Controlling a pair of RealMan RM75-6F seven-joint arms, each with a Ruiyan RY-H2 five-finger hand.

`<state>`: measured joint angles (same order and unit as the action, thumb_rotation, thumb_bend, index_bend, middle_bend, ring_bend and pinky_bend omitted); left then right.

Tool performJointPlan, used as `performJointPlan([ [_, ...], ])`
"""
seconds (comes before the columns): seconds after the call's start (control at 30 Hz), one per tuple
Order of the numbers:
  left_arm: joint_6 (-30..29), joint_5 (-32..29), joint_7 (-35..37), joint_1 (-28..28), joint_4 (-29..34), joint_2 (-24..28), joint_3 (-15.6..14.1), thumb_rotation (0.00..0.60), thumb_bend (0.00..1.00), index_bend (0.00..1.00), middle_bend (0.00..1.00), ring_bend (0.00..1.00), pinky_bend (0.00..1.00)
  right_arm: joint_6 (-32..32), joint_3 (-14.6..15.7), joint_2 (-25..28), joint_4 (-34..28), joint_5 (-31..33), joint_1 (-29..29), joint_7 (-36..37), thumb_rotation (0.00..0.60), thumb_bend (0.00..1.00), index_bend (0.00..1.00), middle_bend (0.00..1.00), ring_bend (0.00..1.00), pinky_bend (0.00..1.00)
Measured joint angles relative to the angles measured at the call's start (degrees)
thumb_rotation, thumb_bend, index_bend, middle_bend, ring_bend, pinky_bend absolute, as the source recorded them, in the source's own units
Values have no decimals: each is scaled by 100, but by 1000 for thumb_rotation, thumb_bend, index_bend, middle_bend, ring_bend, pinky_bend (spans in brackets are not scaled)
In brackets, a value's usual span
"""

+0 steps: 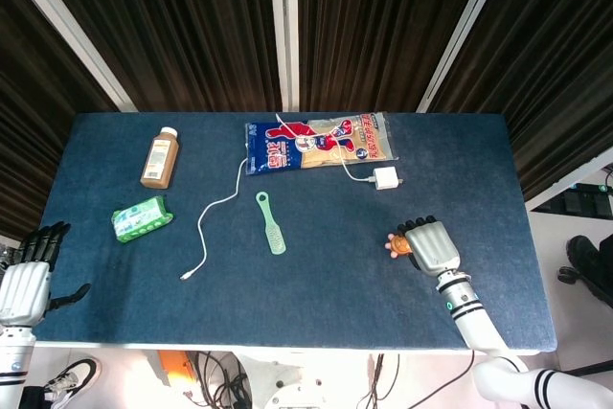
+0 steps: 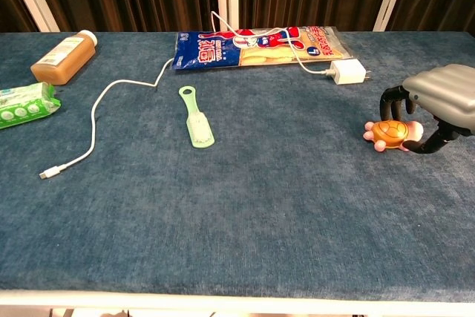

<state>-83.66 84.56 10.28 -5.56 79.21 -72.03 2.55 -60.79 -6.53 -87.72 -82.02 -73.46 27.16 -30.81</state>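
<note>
A small orange toy turtle (image 1: pixel 397 245) (image 2: pixel 387 133) lies on the blue table (image 1: pixel 316 304) at the right. My right hand (image 1: pixel 433 246) (image 2: pixel 441 98) covers it from the right. Its fingers (image 2: pixel 391 99) hook over the turtle's far side and the thumb curls in on the near side, so the hand grips the toy, which rests on the cloth. The turtle's head end is hidden under the hand only in the head view. My left hand (image 1: pixel 23 286) hangs off the table's front left corner with its fingers apart, holding nothing. It does not show in the chest view.
A snack bag (image 1: pixel 316 142) (image 2: pixel 252 44) lies at the back centre, with a white charger (image 1: pixel 387 178) (image 2: pixel 349 73) beside it. A white cable (image 1: pixel 213 222) (image 2: pixel 96 120) and a green brush (image 1: pixel 271 223) (image 2: pixel 196 116) lie mid-table. A brown bottle (image 1: pixel 160 157) (image 2: pixel 64 56) and a green packet (image 1: pixel 142 218) (image 2: pixel 22 105) lie at the left.
</note>
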Motion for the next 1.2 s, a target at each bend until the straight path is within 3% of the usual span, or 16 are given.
performJointPlan([
  [0.3, 10, -25, 80, 15, -72, -15, 6, 600, 145, 42, 32, 0, 33, -97, 178, -284, 462, -288, 48, 135, 600, 308, 623, 534, 517, 508],
  [0.53, 18, -46, 115, 25, -105, -21, 15, 600, 145, 42, 32, 0, 33, -245, 239, -539, 819, -457, 63, 217, 600, 375, 892, 732, 721, 740],
  [0.67, 16, -43, 126, 27, -117, -25, 16, 600, 144, 42, 32, 0, 34, -376, 245, -620, 944, -534, 44, 305, 600, 392, 920, 753, 740, 768],
  [0.77, 13, -38, 132, 28, -119, -27, 16, 600, 144, 42, 32, 0, 34, -431, 250, -605, 946, -580, 30, 397, 600, 346, 815, 705, 696, 706],
  [0.93, 2, -37, 136, 38, -110, -24, 16, 600, 144, 42, 33, 0, 35, -223, 281, -342, 647, -501, 43, 418, 600, 227, 410, 418, 387, 403],
  [1.0, 1, -35, 137, 39, -106, -23, 15, 600, 144, 42, 33, 0, 36, -167, 282, -195, 458, -454, 50, 388, 600, 217, 317, 328, 304, 326],
  [1.07, 3, -32, 133, 38, -103, -24, 15, 600, 145, 42, 32, 0, 37, -151, 272, -74, 293, -417, 53, 345, 600, 216, 256, 272, 250, 267],
  [1.2, 4, -33, 134, 38, -99, -22, 18, 600, 144, 42, 33, 0, 38, -198, 232, 19, 92, -374, 56, 264, 600, 234, 243, 269, 244, 257],
])
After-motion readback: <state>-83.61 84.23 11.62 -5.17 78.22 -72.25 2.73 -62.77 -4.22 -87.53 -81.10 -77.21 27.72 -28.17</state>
